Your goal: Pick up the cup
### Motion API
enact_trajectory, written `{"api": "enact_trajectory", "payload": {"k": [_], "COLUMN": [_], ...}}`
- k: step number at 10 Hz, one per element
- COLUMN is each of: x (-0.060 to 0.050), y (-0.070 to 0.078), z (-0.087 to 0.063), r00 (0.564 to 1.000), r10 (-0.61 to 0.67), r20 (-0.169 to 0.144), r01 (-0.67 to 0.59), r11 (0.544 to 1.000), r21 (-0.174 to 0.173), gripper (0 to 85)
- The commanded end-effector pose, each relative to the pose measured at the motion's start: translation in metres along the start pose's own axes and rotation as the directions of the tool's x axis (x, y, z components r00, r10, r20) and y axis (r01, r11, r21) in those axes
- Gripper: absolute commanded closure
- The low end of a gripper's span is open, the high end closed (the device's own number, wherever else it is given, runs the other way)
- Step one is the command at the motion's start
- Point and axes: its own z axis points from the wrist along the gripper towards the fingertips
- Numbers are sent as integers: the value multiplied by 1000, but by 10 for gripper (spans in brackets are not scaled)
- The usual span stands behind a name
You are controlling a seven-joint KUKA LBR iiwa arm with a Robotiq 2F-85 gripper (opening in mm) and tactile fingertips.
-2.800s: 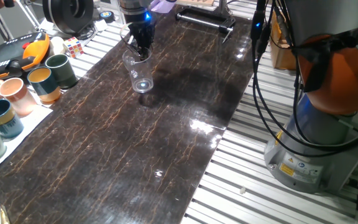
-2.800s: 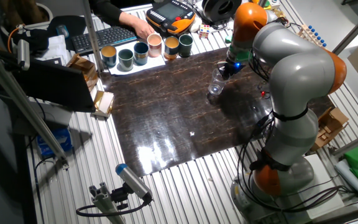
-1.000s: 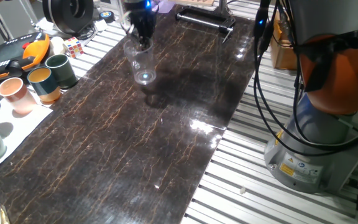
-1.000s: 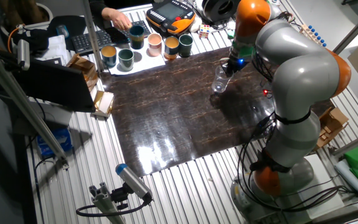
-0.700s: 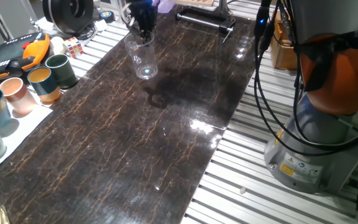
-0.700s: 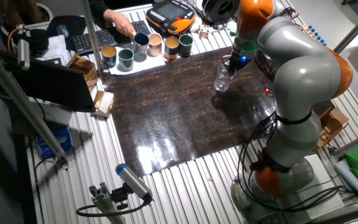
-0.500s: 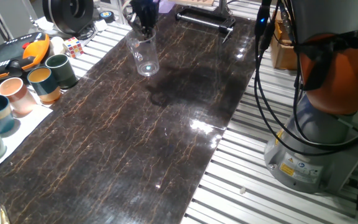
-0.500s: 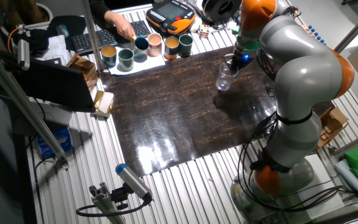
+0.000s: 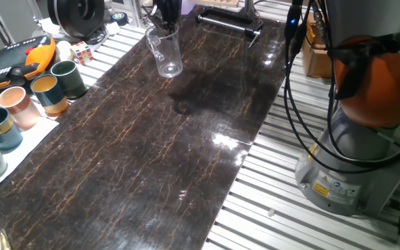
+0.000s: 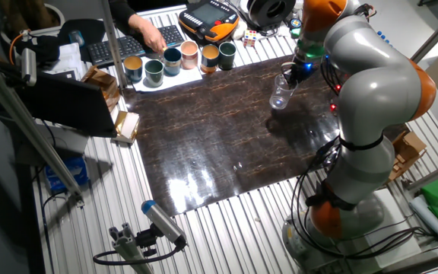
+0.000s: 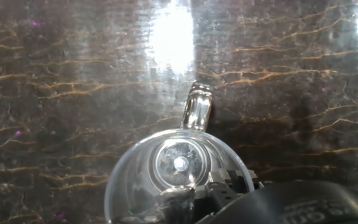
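Cup (image 9: 167, 50): clear plastic, raised off the dark marbled surface (image 9: 151, 160), hanging tilted near the far end; its shadow lies on the surface below it. Also visible in the other fixed view (image 10: 281, 93) and, from above, in the hand view (image 11: 178, 177), rim and round base showing.

Hand (image 9: 167, 15): clenched on the cup's rim, one finger inside, one outside.

Mugs: green (image 9: 68, 76), orange (image 9: 48, 93), pink (image 9: 19, 106), teal (image 9: 0, 128), grouped at the surface's left edge, well apart from the cup.

Person's hand (image 10: 149, 36): beside the mugs.
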Motion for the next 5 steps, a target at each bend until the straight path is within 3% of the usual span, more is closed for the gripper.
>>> {"api": "enact_trajectory", "payload": {"k": [1,5], "x": [0,1], "y": [-3,-8], "z": [-2,-4], "r00": [1000,999], "r10": [7,43], "r20": [-3,3], "r01": [-7,-43], "r11": [1000,999], "r21": [-5,-13], "gripper": [843,843]}}
